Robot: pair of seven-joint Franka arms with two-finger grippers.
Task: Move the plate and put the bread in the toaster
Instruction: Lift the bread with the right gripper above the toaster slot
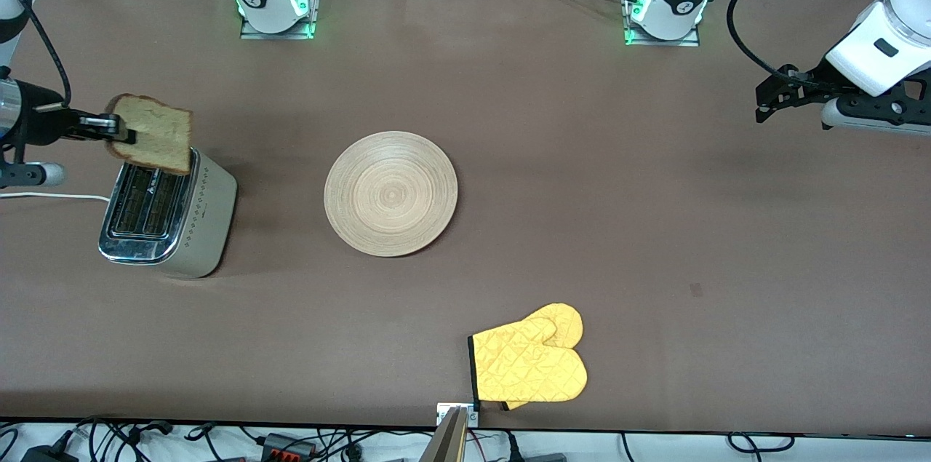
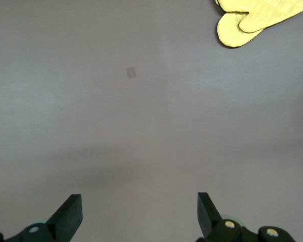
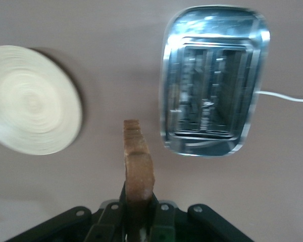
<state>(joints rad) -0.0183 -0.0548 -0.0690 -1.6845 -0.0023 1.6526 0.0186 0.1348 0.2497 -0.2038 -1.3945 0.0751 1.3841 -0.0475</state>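
Now we're on the 2nd step, by our read: bread is up in the air, pinched on edge by the right gripper, fingers closed tight on the slice w/ its crust end sticking out past the tips; in the front view it hangs over the toaster's end farthest from the front camera; the right wrist view shows the slice beside the slots rather than over one, so we judge it's not lined up yet.

Plate lies flat mid-table, nothing on it, well apart from the toaster and toward the left arm's end from it; the plate part of the job looks done to us, tho we can't confirm that from this alone.

Left gripper waits over bare table at the left arm's end, fingers wide apart, holding nothing; a yellow mitt lies near the table edge closest to the front camera, not involved.

Next move, as we see it: shift the slice over one slot; square its flat face w/ the slot's long axis; lower it straight down; let go only once it's well in; risk is the crust catching on the chrome rim if it comes in tilted.
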